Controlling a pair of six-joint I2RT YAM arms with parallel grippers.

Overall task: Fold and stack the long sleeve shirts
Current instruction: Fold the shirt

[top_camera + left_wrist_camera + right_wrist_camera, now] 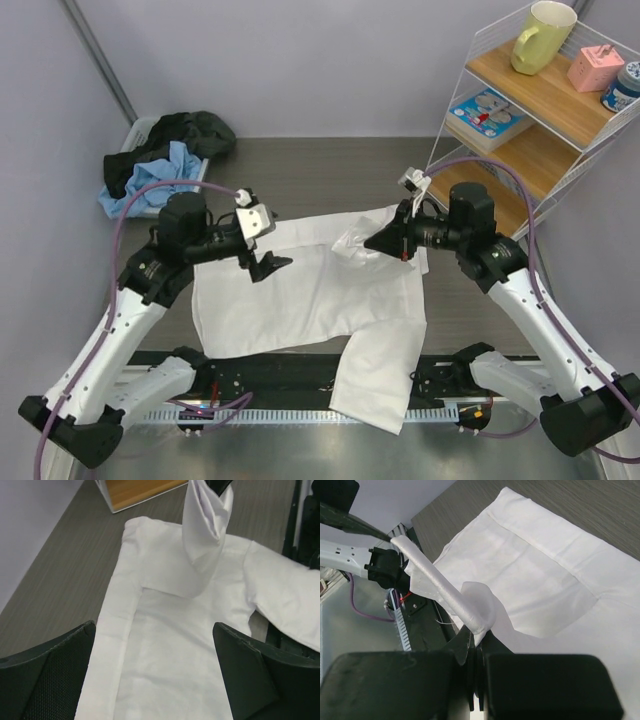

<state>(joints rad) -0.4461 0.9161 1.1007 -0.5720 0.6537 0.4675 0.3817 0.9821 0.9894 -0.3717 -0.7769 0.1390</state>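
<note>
From above, the white shirt (310, 290) lay spread across the middle of the table (330, 170), with one sleeve (375, 370) hanging over the near edge between the two arm bases. The left gripper (268, 265) stood over the shirt's left part with its jaws spread and nothing between them. The right gripper (372, 243) was at the shirt's far right corner, jaws shut on a bunched bit of cloth lifted off the table. A pile of dark and blue clothes (165, 155) sat at the far left, well apart from the shirt, and a shelf (540, 130) stood at the far right. In the left wrist view, the left gripper (154, 630) was wide open, its two black fingers (55, 680) at either side of the frame. The shirt (150, 690) lay flat below and between them, not touching either one. Further off, a cone of cloth (205, 525) rose from the shirt up to the dark tip of the right gripper at the top edge. In the right wrist view, the right gripper (476, 645) had its jaws pressed together on a thin fold of the shirt (535, 565). From that pinch a ridge of cloth (435, 585) ran away to the upper left, while the rest of the shirt lay flat on the table beyond the jaws.
</note>
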